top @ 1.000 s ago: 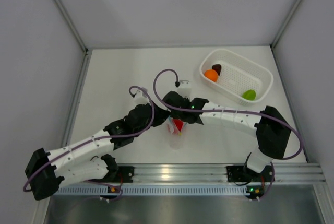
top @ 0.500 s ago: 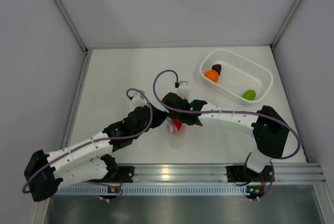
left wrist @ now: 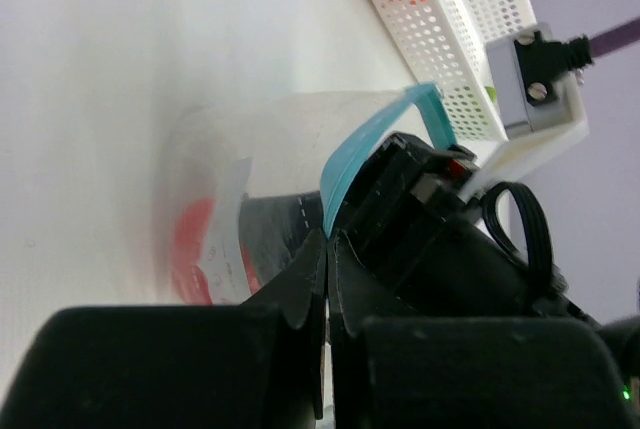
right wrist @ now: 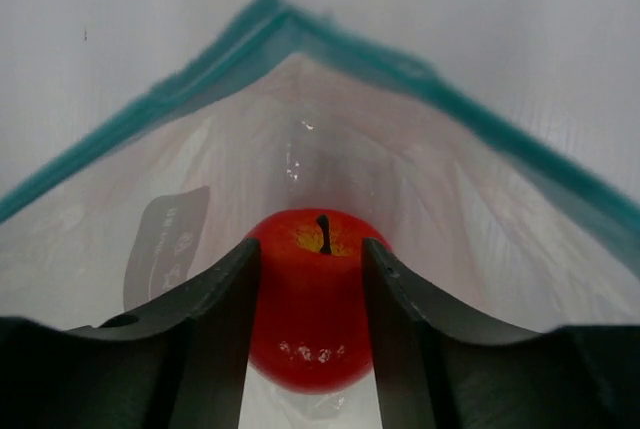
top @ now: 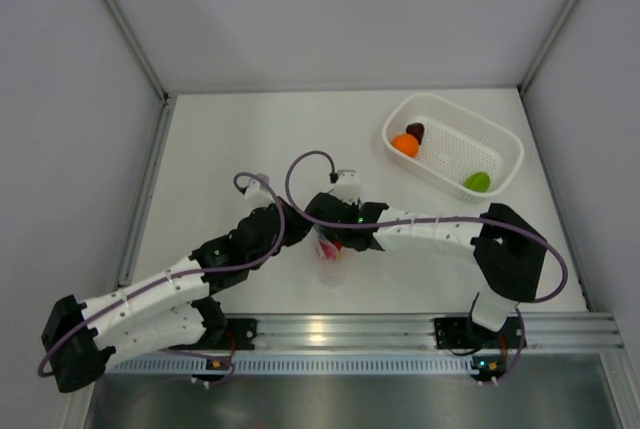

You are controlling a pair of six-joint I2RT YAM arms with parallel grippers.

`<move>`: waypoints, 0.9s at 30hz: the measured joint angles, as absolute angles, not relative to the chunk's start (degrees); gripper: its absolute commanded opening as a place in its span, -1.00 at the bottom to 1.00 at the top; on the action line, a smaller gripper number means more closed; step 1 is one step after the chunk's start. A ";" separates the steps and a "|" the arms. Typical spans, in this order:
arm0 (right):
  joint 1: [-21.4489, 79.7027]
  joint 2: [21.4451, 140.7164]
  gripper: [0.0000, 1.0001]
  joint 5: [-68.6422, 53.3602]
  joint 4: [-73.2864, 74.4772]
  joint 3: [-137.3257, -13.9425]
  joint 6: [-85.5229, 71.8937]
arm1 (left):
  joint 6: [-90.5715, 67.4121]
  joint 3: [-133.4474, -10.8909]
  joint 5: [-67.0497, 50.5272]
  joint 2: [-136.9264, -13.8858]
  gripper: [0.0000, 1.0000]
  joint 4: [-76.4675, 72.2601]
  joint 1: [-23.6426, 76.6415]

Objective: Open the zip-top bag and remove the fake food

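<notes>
The zip-top bag (top: 333, 267) lies in the middle of the table, its mouth held open. My left gripper (top: 312, 233) is shut on the bag's teal zip strip (left wrist: 372, 132), as the left wrist view (left wrist: 328, 241) shows. My right gripper (top: 340, 239) reaches inside the bag (right wrist: 430, 169). In the right wrist view (right wrist: 310, 249) its fingers are opening in front of the red ball (right wrist: 312, 309), an apple with a dark stem. The orange ball (top: 404, 143), maroon piece (top: 416, 130) and lime-green piece (top: 477, 181) lie in the basket.
The white perforated basket (top: 497, 137) stands at the back right, and its wall shows in the left wrist view (left wrist: 430, 49). Grey walls enclose the table on three sides. A metal rail (top: 330, 329) runs along the near edge.
The left gripper has shifted slightly left and the right one toward the near edge at the bag. The right gripper has gone deeper into the bag, covering more of the red ball from above.
</notes>
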State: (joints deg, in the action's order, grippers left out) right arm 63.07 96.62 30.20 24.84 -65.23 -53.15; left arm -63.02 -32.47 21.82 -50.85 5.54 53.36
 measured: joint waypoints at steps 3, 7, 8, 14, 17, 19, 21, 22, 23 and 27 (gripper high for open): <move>64.16 96.57 0.17 30.30 25.61 -64.88 -53.17 | -63.26 -32.01 22.59 -50.78 -1.00 6.11 53.30; 64.90 96.55 0.31 29.58 25.96 -63.72 -53.19 | -63.37 -31.44 22.85 -50.87 -1.00 6.74 53.36; 65.06 96.53 0.33 29.56 26.09 -63.59 -53.17 | -63.35 -31.44 22.90 -50.92 -1.00 6.87 53.36; 65.78 96.53 0.70 29.12 26.48 -61.91 -53.34 | -63.24 -31.24 23.53 -50.89 -1.00 7.90 53.36; 66.22 96.53 0.70 28.99 26.79 -61.39 -53.63 | -63.13 -31.14 23.55 -50.89 -1.00 8.25 53.36; 66.63 96.53 0.68 29.21 26.96 -61.14 -53.91 | -63.09 -31.00 23.49 -50.89 -1.00 8.27 53.36; 66.89 96.53 0.67 29.23 26.96 -60.73 -54.26 | -63.09 -30.89 23.40 -50.89 -1.00 8.29 53.54; 67.02 96.53 0.65 29.23 27.03 -60.62 -54.37 | -63.05 -30.89 23.40 -50.89 -1.00 8.29 53.60; 67.09 96.53 0.62 29.15 26.94 -60.34 -54.41 | -63.05 -30.85 23.40 -50.89 -1.00 8.32 53.63; 67.53 96.77 0.49 28.97 26.96 -60.23 -54.81 | -62.92 -30.85 23.20 -50.89 -1.00 8.25 53.74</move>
State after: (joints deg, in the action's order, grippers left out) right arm 67.53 96.77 28.97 26.96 -60.23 -54.81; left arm -62.92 -30.85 23.20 -50.89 8.25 53.74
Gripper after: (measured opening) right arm 0.772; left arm 0.015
